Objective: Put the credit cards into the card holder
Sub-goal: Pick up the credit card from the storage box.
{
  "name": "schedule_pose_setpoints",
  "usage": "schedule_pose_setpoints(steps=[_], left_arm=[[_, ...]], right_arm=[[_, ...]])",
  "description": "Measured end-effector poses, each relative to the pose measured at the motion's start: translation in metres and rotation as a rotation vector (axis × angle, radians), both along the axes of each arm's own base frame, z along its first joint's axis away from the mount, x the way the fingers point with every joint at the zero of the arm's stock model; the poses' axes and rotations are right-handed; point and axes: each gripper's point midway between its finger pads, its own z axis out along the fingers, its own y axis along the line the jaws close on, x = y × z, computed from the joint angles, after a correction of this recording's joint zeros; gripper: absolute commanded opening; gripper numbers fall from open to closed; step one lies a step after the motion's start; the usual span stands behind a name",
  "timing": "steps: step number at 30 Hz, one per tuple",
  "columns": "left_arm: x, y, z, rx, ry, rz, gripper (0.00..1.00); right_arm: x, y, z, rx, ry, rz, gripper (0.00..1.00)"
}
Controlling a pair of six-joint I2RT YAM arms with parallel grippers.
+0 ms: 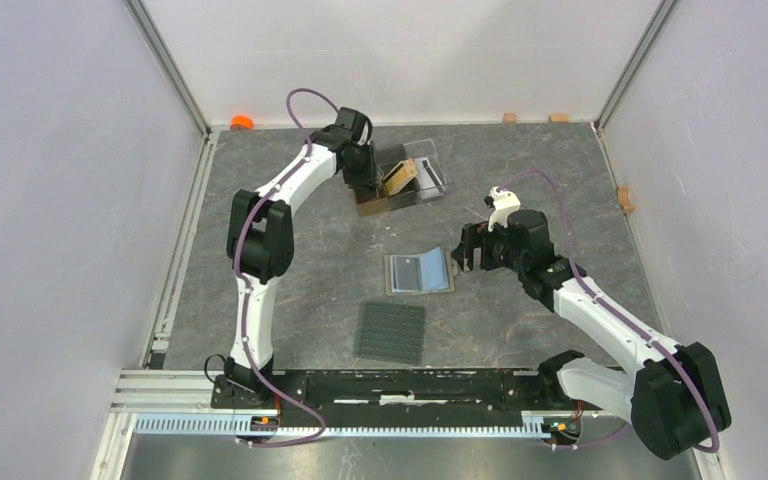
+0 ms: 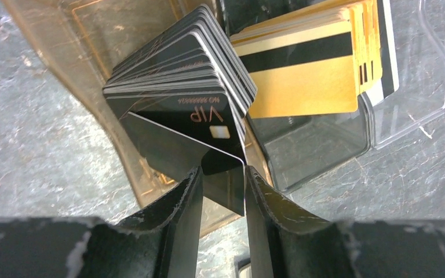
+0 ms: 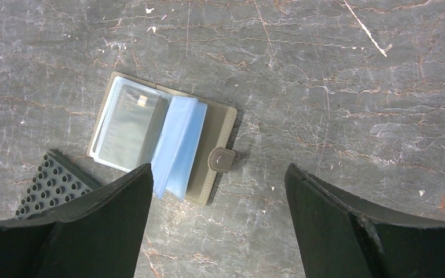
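Note:
The black credit cards (image 2: 179, 87) stand fanned in a clear three-slot stand (image 1: 412, 180), with gold-orange black-striped cards (image 2: 301, 75) in the slot beside them. My left gripper (image 2: 223, 182) is down at the stand, its jaws narrowed onto the front black card (image 2: 179, 136), which tilts out of the stack and is between the fingers. The olive-taupe card holder (image 1: 420, 272) lies open on the table, its bluish clear pockets (image 3: 177, 142) up and its snap tab (image 3: 223, 159) to the right. My right gripper (image 3: 217, 191) is open and empty, above the table beside the holder's tab edge.
A dark grey studded square mat (image 1: 392, 332) lies near the holder's front side; its corner also shows in the right wrist view (image 3: 49, 188). White walls enclose the table. Small orange and wooden bits lie along the back edge.

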Motion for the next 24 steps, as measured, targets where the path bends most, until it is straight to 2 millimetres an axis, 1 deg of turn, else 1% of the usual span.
schedule_pose_setpoints(steps=[2, 6, 10, 15, 19, 22, 24], left_arm=[[-0.003, 0.005, 0.002, 0.018, -0.002, 0.003, 0.39], [-0.012, 0.012, 0.011, 0.037, -0.005, 0.008, 0.34], [-0.018, 0.017, 0.013, 0.051, -0.006, 0.008, 0.33], [-0.019, 0.02, 0.015, 0.063, -0.011, 0.007, 0.45], [-0.02, 0.012, 0.018, 0.025, -0.013, -0.017, 0.56], [-0.02, 0.007, 0.02, 0.007, -0.013, -0.03, 0.62], [-0.016, 0.003, 0.023, -0.001, -0.023, -0.035, 0.65]], right_arm=[[0.0, 0.0, 0.0, 0.001, 0.001, -0.001, 0.88], [0.0, 0.0, -0.001, 0.003, 0.001, -0.002, 0.88], [-0.001, 0.0, -0.002, 0.007, 0.005, -0.002, 0.88], [-0.003, 0.0, -0.005, 0.008, 0.011, -0.003, 0.88], [-0.002, 0.001, -0.005, 0.012, 0.01, -0.004, 0.88], [-0.002, 0.001, -0.004, 0.014, 0.009, -0.003, 0.88], [-0.002, 0.001, -0.004, 0.014, 0.008, -0.003, 0.88]])
